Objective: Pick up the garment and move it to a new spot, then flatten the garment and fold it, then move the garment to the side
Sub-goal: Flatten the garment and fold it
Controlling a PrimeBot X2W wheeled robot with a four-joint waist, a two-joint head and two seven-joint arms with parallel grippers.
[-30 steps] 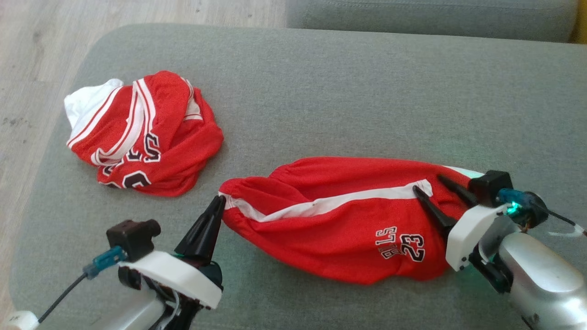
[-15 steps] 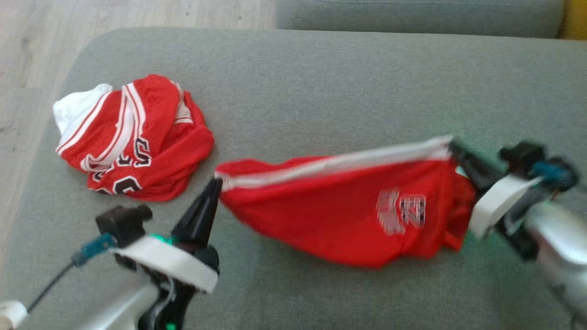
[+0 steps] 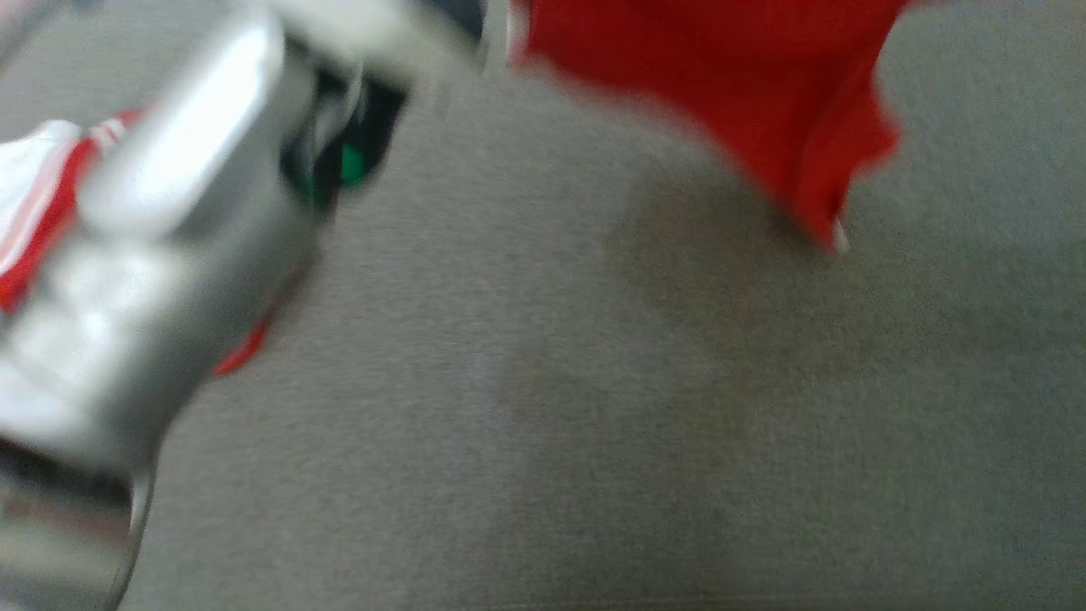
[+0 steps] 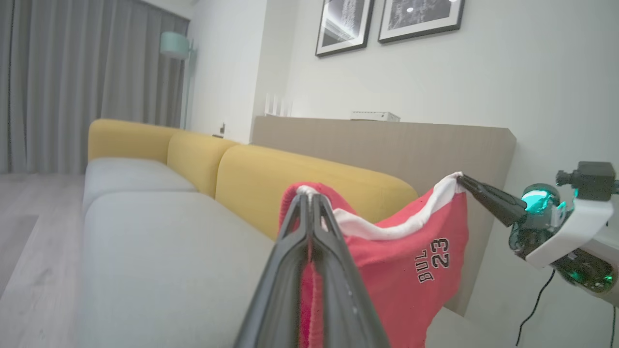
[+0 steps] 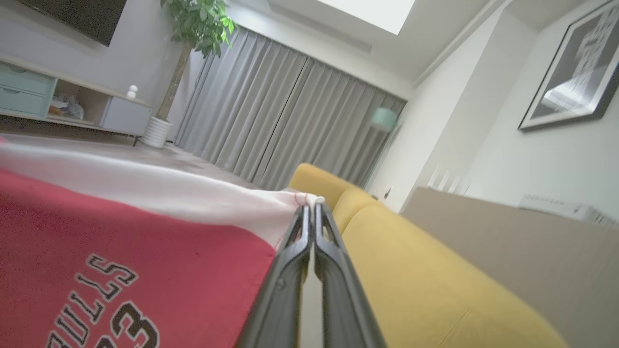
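Over the grey seat cushion (image 3: 594,407), nearest the head camera, the left forearm (image 3: 170,221) crosses as a blurred silver shape. Partly behind it, toward the cushion's left edge, lies a crumpled red and white jersey (image 3: 30,195). Just past that, the red shorts (image 4: 411,261) hang in the air, strung between the two grippers. The left gripper (image 4: 309,195) has its fingers pressed together on one end of the white stripe that runs along the top of the shorts, with red cloth falling between and behind the fingers. The right gripper (image 5: 312,207) is clamped just as tight on the stripe's other end. In the left wrist view its dark tip meets the raised white corner. The stripe sags a little between the two grips, and the printed number 23 faces the left wrist camera. In the head view a lower corner of the shorts dangles toward the cushion, with a shadow beneath it. The blur hides whether it touches. Beyond the shorts runs the sofa's yellow backrest (image 4: 290,179), then a beige panel (image 4: 387,140) against the wall, with framed pictures (image 4: 418,17) above it. Grey curtains (image 5: 271,121) and a potted plant (image 5: 193,29) stand farthest off.
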